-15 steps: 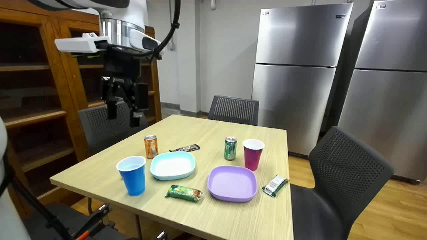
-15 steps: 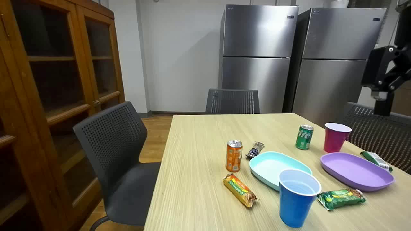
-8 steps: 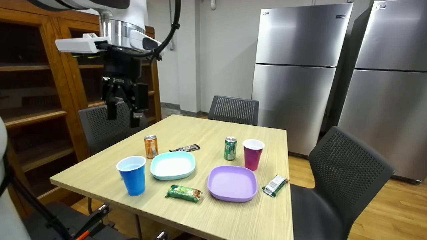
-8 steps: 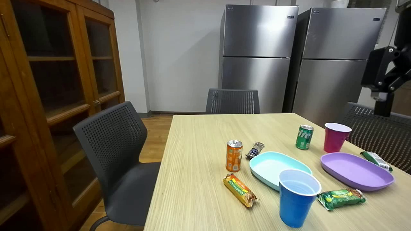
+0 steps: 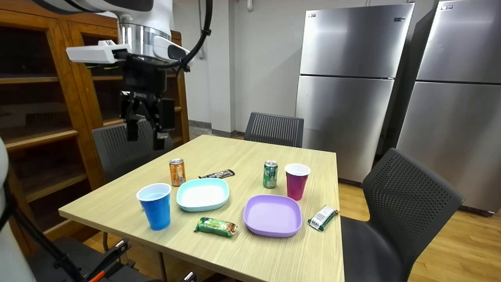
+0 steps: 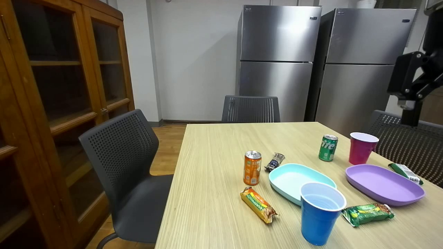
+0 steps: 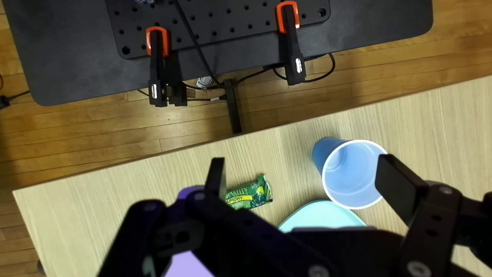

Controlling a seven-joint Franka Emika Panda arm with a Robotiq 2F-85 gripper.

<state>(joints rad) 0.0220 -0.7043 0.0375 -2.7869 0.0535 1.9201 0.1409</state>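
Note:
My gripper (image 5: 145, 138) hangs well above the wooden table, jaws wide apart and holding nothing. In the wrist view a blue cup (image 7: 351, 173) appears far below, partly covered by the right-hand finger. A green wrapped bar (image 7: 248, 196) and a teal plate (image 7: 323, 215) show between and behind the fingers, each partly hidden. An orange can (image 6: 252, 169) stands upright by the teal plate, near a yellow-orange wrapped bar (image 6: 258, 204) and a dark wrapped bar (image 5: 217, 174). Farther off are a purple plate (image 5: 273, 227), a green can (image 5: 270, 174) and a magenta cup (image 5: 296, 186).
A green-and-white wrapped bar (image 5: 323, 217) lies near the table edge. Dark chairs (image 6: 124, 166) surround the table (image 6: 207, 173). A black bench (image 7: 77, 69) with orange-tipped clamps (image 7: 291, 46) adjoins it across a gap. A wooden cabinet (image 6: 69, 103) and steel refrigerators (image 5: 344, 109) stand behind.
The arm has hardly moved. The jaws stay wide apart, and the objects on the table have not moved.

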